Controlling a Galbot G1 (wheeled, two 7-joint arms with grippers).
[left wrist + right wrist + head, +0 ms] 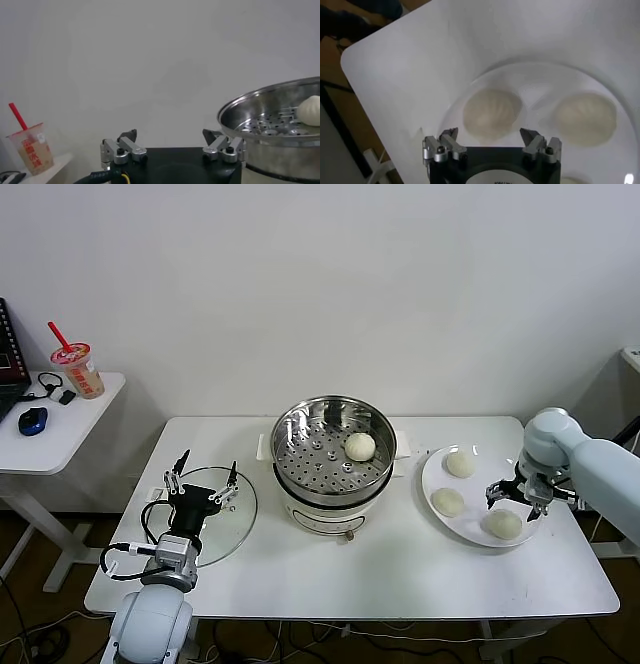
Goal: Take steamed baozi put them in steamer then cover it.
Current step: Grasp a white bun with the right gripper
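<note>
With jaws apart, the right gripper (pixel 518 496) hangs over the nearest baozi (pixel 503 524) on the white plate (pixel 432 471); an off-centre descent could dent or push it off, while the open left gripper (pixel 203 476) idles over the glass lid (pixel 243 519) beside the steamer (pixel 333 446).

A clear plastic drink cup with a red straw (pixel 30 149) carries a red printed label, its characters too small to make out. Nothing else bears lettering clear enough to read.

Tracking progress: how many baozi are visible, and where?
4: one baozi in the steamer; three on the plate, far, middle, near under the right gripper.
</note>
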